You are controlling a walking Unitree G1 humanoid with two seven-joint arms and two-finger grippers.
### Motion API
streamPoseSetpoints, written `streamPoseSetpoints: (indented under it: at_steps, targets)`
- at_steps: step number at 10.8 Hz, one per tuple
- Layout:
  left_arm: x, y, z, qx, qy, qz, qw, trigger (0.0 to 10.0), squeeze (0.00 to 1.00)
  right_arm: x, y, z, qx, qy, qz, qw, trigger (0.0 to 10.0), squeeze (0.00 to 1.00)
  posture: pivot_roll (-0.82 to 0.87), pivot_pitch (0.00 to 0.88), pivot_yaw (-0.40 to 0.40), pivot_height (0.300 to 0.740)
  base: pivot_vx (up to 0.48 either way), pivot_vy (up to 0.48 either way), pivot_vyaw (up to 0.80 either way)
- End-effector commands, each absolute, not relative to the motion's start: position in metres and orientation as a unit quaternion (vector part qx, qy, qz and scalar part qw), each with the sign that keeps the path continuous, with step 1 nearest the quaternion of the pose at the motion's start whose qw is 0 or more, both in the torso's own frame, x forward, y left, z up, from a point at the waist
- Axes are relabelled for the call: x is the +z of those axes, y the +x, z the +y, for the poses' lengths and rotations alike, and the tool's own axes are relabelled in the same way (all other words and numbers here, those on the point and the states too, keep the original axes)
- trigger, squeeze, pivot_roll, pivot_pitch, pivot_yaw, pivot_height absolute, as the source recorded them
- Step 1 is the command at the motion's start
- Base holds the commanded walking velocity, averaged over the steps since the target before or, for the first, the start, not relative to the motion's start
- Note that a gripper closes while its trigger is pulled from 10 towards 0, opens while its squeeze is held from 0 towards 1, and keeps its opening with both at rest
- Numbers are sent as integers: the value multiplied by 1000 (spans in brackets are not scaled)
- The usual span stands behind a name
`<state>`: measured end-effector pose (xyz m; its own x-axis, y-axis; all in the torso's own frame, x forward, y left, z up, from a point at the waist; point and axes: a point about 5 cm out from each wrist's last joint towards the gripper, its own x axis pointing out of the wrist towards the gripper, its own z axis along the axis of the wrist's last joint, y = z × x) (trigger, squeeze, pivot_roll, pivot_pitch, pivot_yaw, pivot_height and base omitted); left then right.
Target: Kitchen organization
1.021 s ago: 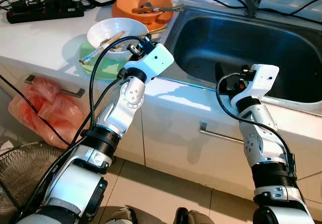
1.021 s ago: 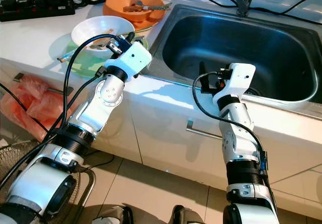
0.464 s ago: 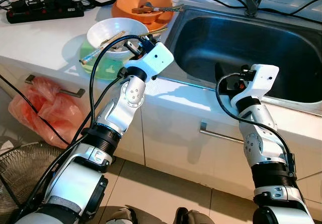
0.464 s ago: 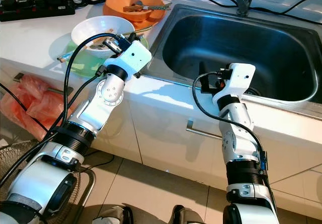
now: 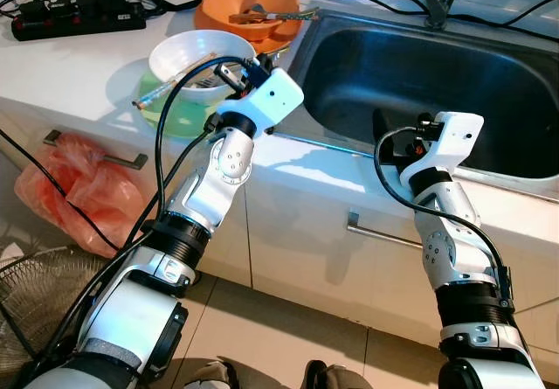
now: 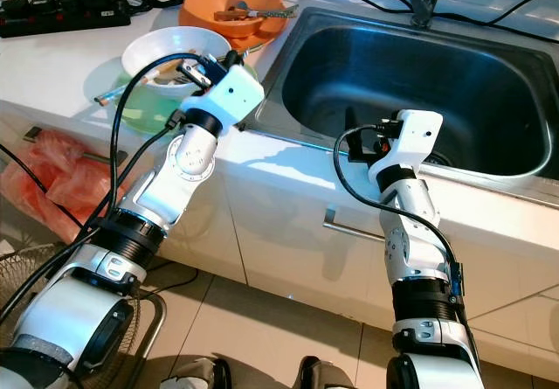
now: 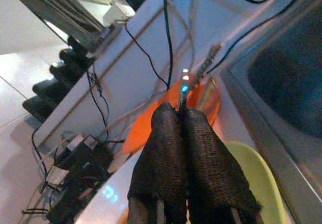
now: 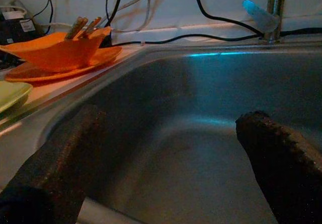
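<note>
1. Since a second ago, left gripper [image 5: 229, 72] has barely moved, with the white bowl [image 5: 188, 57] still on the green plate [image 5: 166, 114]; jaws pinch its rim.
2. Sink [image 5: 489, 157] holds no dishes; orange bowl [image 5: 249, 9] stays on counter [image 5: 70, 65]. Most work remains.
3. Right wrist view shows right gripper [image 8: 171, 153] jaws spread wide above the basin.
4. Left wrist view shows fingers [image 7: 166, 153] pressed together.
</note>
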<state>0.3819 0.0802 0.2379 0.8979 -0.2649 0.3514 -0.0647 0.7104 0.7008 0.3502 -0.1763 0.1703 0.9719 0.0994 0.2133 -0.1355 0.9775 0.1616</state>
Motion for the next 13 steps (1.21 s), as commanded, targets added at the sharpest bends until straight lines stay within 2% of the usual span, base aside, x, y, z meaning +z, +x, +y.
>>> streamPoseSetpoints:
  at_steps: [1,2,5,8,10,12,13]
  targets:
    - [244,380,81,-52,357,-225,905,706,0,161,348,-178,57,94,-85,990,10000,0,-1,140,-25,740,0,0,0]
    - [260,375,78,-61,325,-249,911,10000,0,161,348,-178,58,94,-85,990,10000,0,4,142,-28,740,0,0,0]
    - [287,366,75,-82,269,-277,919,10000,0,161,349,-177,61,95,-84,990,10000,0,7,140,-31,740,0,0,0]
    - [296,361,73,-118,198,-269,935,10000,0,162,350,-176,64,96,-83,990,10000,0,9,140,-33,740,0,0,0]
    - [306,353,66,-159,134,-270,940,10000,0,162,350,-176,65,97,-83,990,10000,0,10,139,-33,740,0,0,0]
    - [323,344,67,-202,23,-285,937,10000,0,162,350,-175,68,97,-82,990,10000,0,8,136,-33,740,0,0,0]
    - [329,342,70,-206,1,-289,935,10000,0,162,351,-174,70,97,-82,989,10000,0,11,136,-34,740,0,0,0]
